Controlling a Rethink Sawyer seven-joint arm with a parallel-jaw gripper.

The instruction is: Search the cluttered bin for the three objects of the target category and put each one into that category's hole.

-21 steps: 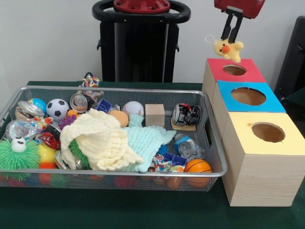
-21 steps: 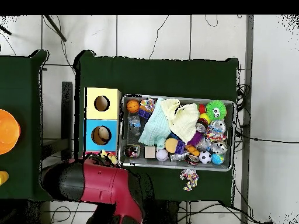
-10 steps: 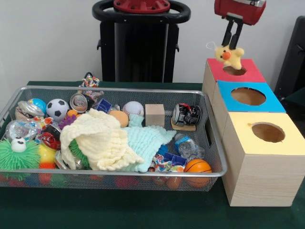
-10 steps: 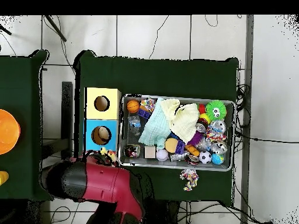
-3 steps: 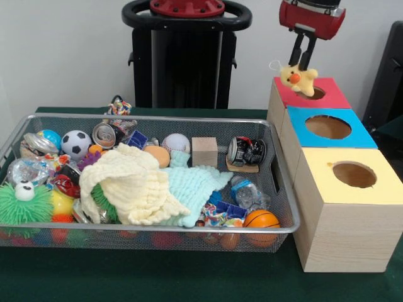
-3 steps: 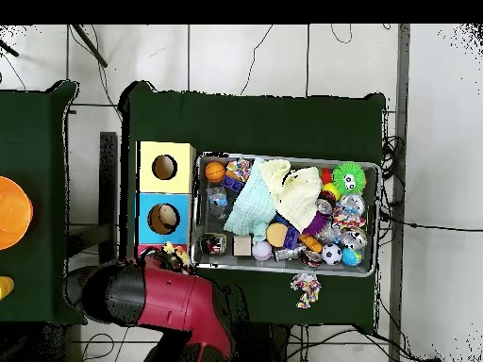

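Gripping yellow duck toy (image 5: 298, 79), pincer (image 5: 303, 61) above red box (image 5: 327, 95).

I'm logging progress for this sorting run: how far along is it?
Nothing visibly delivered yet. In hand: the gripper holds a yellow plush duck over the red box. Left: release it into the hole, then search the bin; other targets not identifiable.

Red box (image 6: 151, 250) mostly under arm (image 6: 160, 297) overhead; blankets (image 5: 135, 182) hide bin contents beneath.
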